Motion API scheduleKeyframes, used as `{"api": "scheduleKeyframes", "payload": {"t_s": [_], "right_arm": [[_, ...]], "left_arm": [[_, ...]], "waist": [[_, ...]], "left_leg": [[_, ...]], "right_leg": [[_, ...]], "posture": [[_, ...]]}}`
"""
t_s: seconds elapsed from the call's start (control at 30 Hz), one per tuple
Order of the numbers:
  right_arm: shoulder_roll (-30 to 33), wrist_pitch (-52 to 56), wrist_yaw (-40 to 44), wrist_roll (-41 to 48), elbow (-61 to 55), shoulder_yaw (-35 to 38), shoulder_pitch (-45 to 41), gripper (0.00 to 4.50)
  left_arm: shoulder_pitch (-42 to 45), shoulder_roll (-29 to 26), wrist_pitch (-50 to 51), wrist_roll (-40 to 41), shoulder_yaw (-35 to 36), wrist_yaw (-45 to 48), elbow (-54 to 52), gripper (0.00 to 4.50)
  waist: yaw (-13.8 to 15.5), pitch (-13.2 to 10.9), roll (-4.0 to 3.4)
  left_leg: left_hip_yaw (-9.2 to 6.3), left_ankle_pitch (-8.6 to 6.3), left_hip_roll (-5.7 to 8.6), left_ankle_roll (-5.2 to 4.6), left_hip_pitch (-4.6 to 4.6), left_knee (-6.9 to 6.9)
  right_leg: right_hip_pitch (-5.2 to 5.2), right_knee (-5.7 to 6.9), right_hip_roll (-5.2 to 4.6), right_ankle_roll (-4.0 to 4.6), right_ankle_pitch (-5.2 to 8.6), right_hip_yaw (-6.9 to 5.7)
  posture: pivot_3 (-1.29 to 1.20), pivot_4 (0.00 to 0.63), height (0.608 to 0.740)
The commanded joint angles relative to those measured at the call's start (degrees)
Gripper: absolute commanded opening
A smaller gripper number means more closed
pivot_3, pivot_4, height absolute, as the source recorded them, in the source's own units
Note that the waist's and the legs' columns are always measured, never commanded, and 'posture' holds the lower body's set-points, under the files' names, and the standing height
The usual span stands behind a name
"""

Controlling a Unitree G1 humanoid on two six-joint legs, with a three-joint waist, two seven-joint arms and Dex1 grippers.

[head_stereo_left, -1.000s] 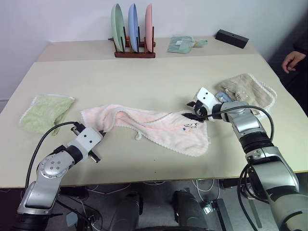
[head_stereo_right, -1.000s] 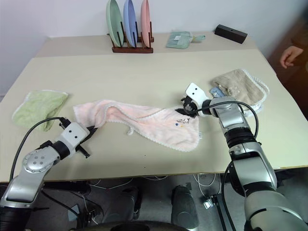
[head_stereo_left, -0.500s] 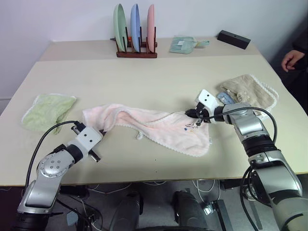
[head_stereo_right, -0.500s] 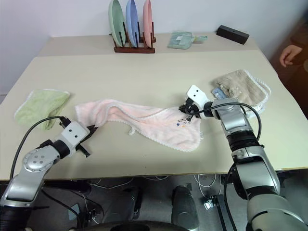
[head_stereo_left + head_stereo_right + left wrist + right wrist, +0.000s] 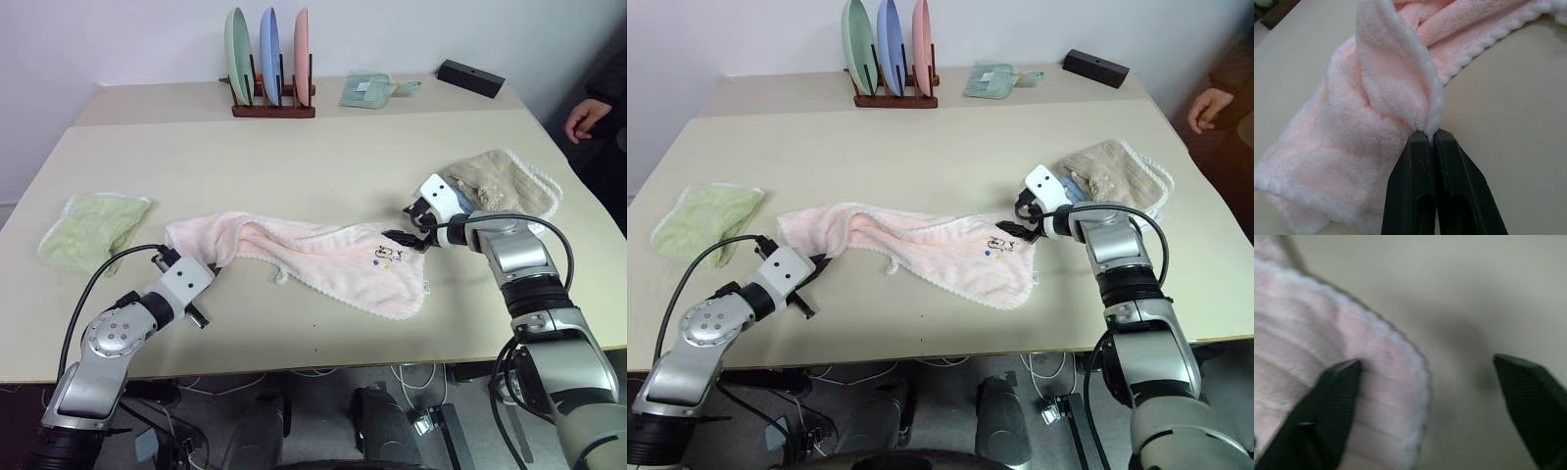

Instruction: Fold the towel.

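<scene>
Now the towel (image 5: 313, 259) lies stretched across the middle of the table (image 5: 323, 166), rumpled along its length, logo end toward the right. Left end effector (image 5: 1430, 139) is pinched tight on a fold at the towel's left end. Right end effector (image 5: 1425, 382) spreads wide at the towel's far right edge, one finger (image 5: 1334, 396) on the pink pile, the other over bare table.

2 silver-grey jointed arms, black cables, white wrist blocks, black 2-fingered left pincer (image 5: 1431, 139).
</scene>
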State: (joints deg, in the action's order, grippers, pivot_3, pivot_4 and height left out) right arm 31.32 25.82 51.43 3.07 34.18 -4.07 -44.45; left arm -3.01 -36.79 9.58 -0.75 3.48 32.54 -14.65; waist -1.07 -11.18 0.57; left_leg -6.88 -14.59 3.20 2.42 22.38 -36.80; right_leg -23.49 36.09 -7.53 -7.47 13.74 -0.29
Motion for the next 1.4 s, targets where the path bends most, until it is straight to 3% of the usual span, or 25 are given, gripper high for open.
{"api": "scheduleKeyframes", "payload": {"t_s": [0.03, 0.1, 0.2, 0.4, 0.43, 0.6, 0.73, 0.83, 1.0, 1.13, 1.27, 1.4], "right_arm": [[-0.5, 1.3, 0.6, 0.8, 2.0, 0.3, -1.2, 4.20], [-0.2, 1.4, 1.1, 0.6, 2.2, -0.1, -1.1, 4.20], [0.1, 1.5, 1.5, 0.6, 2.1, -0.1, -1.0, 3.38], [2.0, -0.1, 4.0, -0.5, -0.7, -1.9, 0.3, 0.36], [2.2, -0.4, 4.1, -0.7, -0.9, -2.1, 0.3, 0.14], [2.8, -4.2, 1.2, -1.5, -0.8, -0.6, -1.1, 0.14], [3.9, -12.1, -1.8, -3.0, -0.2, 0.2, -4.1, 0.14], [4.7, -17.9, -5.1, -4.3, 2.8, 0.7, -8.4, 0.14], [6.1, -28.6, -12.3, -6.5, 9.7, 1.9, -21.0, 0.14], [7.4, -33.1, -11.6, -4.9, 9.1, 3.7, -26.4, 0.14], [9.6, -31.5, -3.6, -0.4, 0.5, 5.0, -23.4, 0.14], [13.7, -21.0, 6.6, 7.1, -17.8, 5.4, -8.8, 0.14]], "left_arm": [[-0.4, -0.4, -1.6, -0.3, 0.6, 0.0, -0.5, 0.00], [-0.7, -0.4, -1.8, -0.4, 0.7, -0.1, -0.4, 0.00], [-1.0, -0.4, -2.0, -0.5, 0.8, -0.3, -0.4, 0.00], [-1.2, -0.4, -2.4, -0.8, 0.6, -0.4, -0.2, 0.00], [-1.1, -0.4, -2.5, -0.8, 0.6, -0.3, -0.1, 0.00], [0.5, -0.2, -2.5, -0.4, 0.9, -0.2, 0.5, 0.00], [6.6, 1.0, 0.6, 3.2, 3.2, -0.6, 2.7, 0.00], [15.4, 1.8, 3.4, 5.7, 4.8, -1.6, 7.2, 0.00], [38.2, 1.7, 2.0, 6.5, 7.1, -5.4, 20.5, 0.00], [49.4, 0.3, 0.8, 8.2, 10.0, -6.6, 26.1, 0.00], [48.7, -2.6, 4.6, 13.1, 13.3, -2.6, 22.2, 0.00], [32.8, -7.0, 11.8, 20.4, 16.5, 6.7, 9.7, 0.00]], "waist": [[-0.1, 0.0, 0.01], [-0.1, 0.0, 0.01], [0.0, 0.0, 0.01], [0.0, 0.0, 0.01], [0.0, 0.0, 0.01], [0.2, 0.0, 0.00], [0.3, 0.0, -0.02], [0.1, 0.0, -0.01], [0.0, -0.1, 0.04], [-0.3, -0.1, 0.07], [-1.2, -0.1, 0.08], [-1.8, -0.1, 0.05]], "left_leg": [[0.00, 0.00, 0.00, 0.00, 0.00, 0.00], [0.00, 0.00, 0.00, 0.00, 0.00, 0.00], [0.00, 0.00, 0.00, 0.00, -0.01, 0.00], [0.01, 0.00, 0.00, 0.00, -0.01, 0.00], [0.01, 0.00, 0.00, 0.00, -0.01, 0.00], [0.01, 0.00, 0.00, 0.00, 0.00, -0.03], [0.01, 0.00, 0.01, 0.01, 0.02, -0.03], [0.01, 0.02, 0.02, 0.03, 0.02, -0.04], [0.00, 0.07, 0.03, 0.11, 0.11, -0.03], [0.01, 0.16, 0.05, 0.36, 0.25, 0.07], [0.12, 0.25, 0.05, 0.59, 0.22, 0.60], [0.23, 0.23, 0.01, 0.57, 0.37, 0.80]], "right_leg": [[0.00, 0.00, 0.00, 0.00, 0.00, 0.00], [0.01, 0.00, 0.00, 0.00, 0.00, 0.00], [0.01, 0.00, 0.00, 0.00, 0.00, 0.00], [0.01, 0.00, 0.00, 0.00, 0.00, 0.00], [0.02, 0.00, 0.00, -0.01, 0.00, 0.00], [0.02, 0.00, 0.00, 0.00, 0.00, 0.00], [0.00, 0.00, 0.00, -0.01, 0.00, 0.00], [-0.02, 0.02, 0.00, -0.14, -0.08, 0.00], [-0.10, 0.01, 0.02, -0.19, -0.12, 0.00], [-0.26, -0.07, 0.00, -0.27, -0.16, 0.01], [-0.42, -0.11, -0.08, -0.34, -0.12, 0.01], [-0.75, -0.11, -0.11, -0.36, -0.11, 0.02]], "posture": [[0.00, 0.150, 0.740], [0.00, 0.150, 0.740], [0.00, 0.150, 0.740], [0.00, 0.150, 0.740], [0.00, 0.150, 0.740], [0.00, 0.150, 0.740], [0.00, 0.150, 0.740], [0.00, 0.150, 0.740], [0.00, 0.150, 0.740], [0.00, 0.150, 0.740], [0.00, 0.150, 0.740], [0.00, 0.150, 0.740]]}}
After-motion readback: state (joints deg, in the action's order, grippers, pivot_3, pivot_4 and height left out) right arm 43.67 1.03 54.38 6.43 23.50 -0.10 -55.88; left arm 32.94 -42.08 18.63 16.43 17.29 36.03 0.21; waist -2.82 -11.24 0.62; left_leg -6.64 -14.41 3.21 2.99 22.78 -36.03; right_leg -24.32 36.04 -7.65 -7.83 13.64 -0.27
